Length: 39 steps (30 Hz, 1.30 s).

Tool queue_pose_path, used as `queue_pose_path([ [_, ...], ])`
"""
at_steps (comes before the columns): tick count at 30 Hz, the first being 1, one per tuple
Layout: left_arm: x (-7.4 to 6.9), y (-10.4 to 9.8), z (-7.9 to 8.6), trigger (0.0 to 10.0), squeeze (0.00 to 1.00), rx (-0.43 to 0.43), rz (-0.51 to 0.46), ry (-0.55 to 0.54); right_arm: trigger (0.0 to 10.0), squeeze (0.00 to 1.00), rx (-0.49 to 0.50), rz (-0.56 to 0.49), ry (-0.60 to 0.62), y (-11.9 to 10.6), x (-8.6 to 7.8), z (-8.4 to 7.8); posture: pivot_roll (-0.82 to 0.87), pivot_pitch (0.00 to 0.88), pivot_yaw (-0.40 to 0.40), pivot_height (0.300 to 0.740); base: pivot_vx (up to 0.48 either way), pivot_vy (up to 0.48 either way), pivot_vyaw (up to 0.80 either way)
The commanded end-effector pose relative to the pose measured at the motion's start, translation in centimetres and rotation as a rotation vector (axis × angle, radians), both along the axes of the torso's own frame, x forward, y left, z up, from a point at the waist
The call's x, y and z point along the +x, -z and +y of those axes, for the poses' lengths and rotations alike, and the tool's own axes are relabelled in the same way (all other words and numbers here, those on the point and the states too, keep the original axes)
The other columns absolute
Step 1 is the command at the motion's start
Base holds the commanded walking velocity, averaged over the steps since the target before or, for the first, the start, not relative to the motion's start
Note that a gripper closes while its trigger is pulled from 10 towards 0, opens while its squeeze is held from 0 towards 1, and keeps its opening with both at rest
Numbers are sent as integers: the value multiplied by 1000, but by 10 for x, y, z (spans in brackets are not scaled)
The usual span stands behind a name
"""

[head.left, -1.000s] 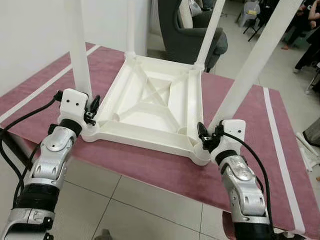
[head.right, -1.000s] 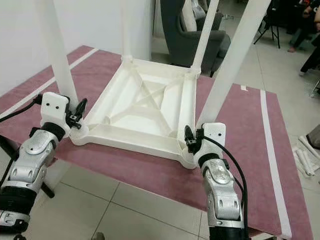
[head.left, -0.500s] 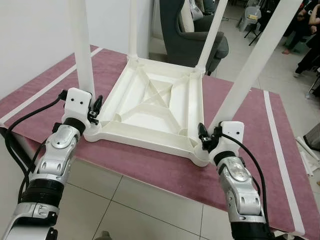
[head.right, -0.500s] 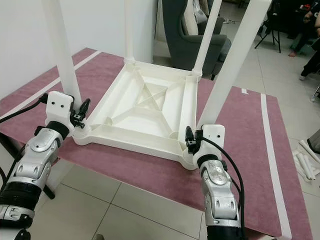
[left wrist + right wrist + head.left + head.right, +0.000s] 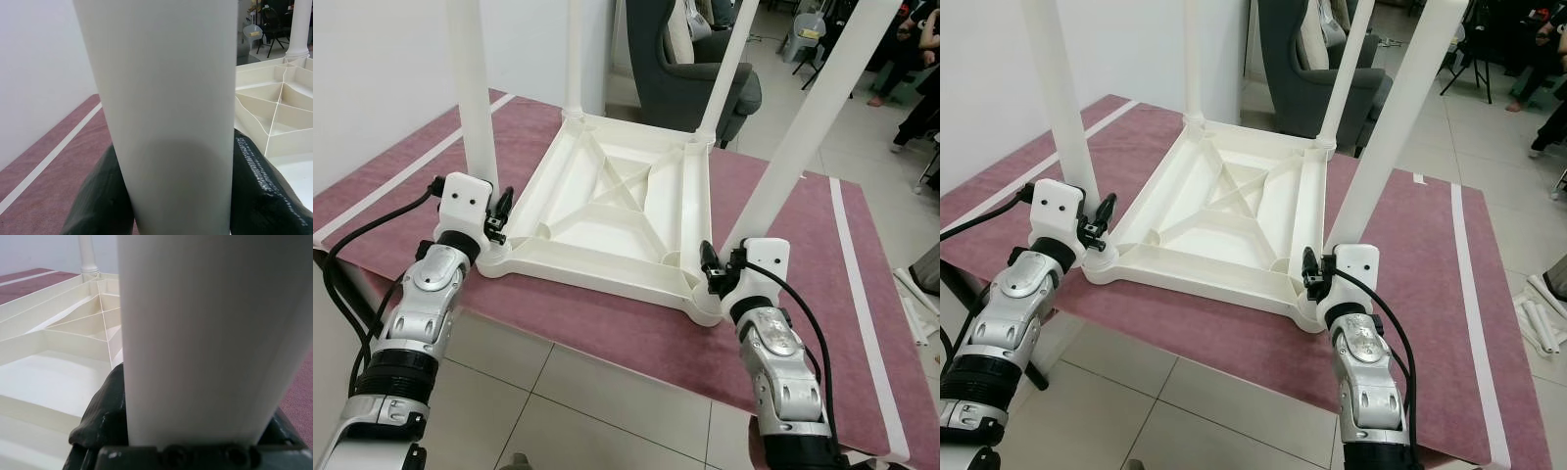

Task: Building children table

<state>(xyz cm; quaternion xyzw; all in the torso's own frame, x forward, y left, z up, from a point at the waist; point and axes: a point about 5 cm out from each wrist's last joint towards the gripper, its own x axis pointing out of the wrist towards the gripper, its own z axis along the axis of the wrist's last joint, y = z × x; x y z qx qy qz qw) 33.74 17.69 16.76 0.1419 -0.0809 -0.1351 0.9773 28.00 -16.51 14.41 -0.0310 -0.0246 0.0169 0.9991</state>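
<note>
A white plastic children's table [image 5: 617, 211] lies upside down on a maroon mat [image 5: 773, 323], its four white legs standing up. My left gripper [image 5: 489, 220] is shut on the near left leg [image 5: 475, 98] at its base; in the left wrist view the leg [image 5: 166, 117] fills the space between the black fingers [image 5: 257, 191]. My right gripper [image 5: 729, 274] is shut on the near right leg [image 5: 803, 127] at its base, seen close in the right wrist view as leg [image 5: 210, 333] over black finger [image 5: 105, 416]. The two far legs [image 5: 573, 54] stand untouched.
The mat has white stripes [image 5: 857, 284] along both sides and ends at grey floor tiles [image 5: 597, 411] in front of me. A dark grey armchair [image 5: 690, 69] stands behind the table. People sit at the far right [image 5: 915, 59]. A white wall [image 5: 372, 69] is to the left.
The camera view shifted slightly, so the table sits a little lower and further right in frame. Both grippers stay clamped on the same legs; nothing else moved.
</note>
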Motion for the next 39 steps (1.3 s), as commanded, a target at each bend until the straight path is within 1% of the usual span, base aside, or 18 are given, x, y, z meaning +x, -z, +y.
queue_pose_path([
  [1, -1, 16, -22, 10000, 0, 206, 29, 70, 10000, 0, -29, 0, -68, 1, 3, 18, 98, 0, -17, 740, 0, 0, 0],
  [10, -1, 18, -24, 10000, 0, 197, 29, 62, 10000, 0, -29, -7, -66, 1, 4, 17, 98, 0, -18, 740, 0, 0, 0],
  [39, -1, 17, -23, 10000, 0, 194, 29, 57, 10000, 0, -35, -9, -71, 0, 5, 19, 103, 0, -20, 740, 0, 0, 0],
])
